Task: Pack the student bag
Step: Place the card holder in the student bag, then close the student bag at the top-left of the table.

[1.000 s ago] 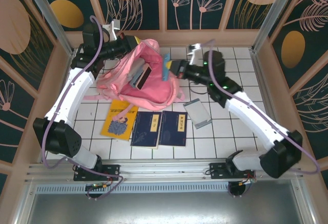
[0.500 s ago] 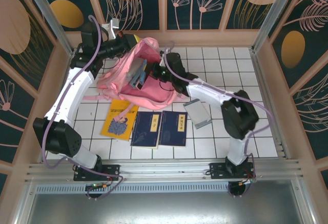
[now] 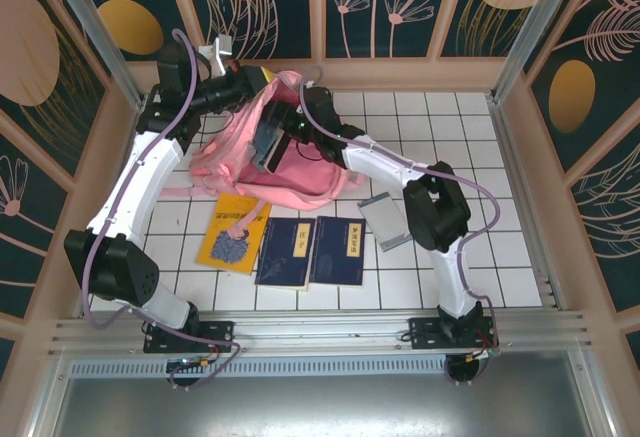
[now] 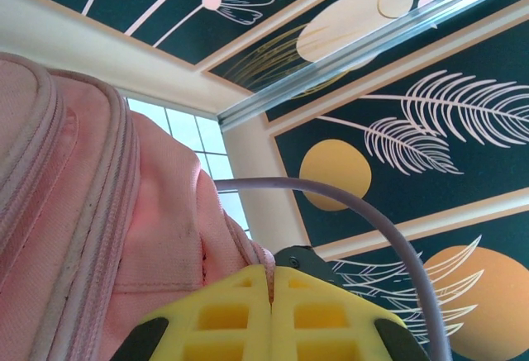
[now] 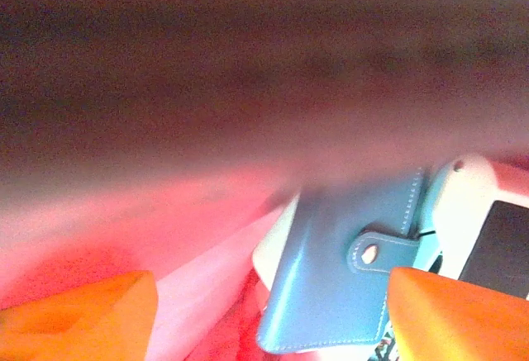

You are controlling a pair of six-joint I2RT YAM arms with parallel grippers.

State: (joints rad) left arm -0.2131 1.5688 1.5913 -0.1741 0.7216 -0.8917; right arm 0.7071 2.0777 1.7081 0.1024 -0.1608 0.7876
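The student bag (image 3: 300, 172) lies open on the far-left part of the counter (image 3: 450, 147) — the left gripper (image 4: 270, 274) has its jaws pressed together at the bag's rim. The right gripper (image 5: 273, 307) sits inside, jaws spread, a blue wallet (image 5: 331, 295) between them.

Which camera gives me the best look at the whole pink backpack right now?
The top view: the whole backpack lies there, mouth open, at the far end of the table. The left wrist view gives a close patch of outer fabric and seams; the right wrist view looks inside, blurred pink around a blue snap case.
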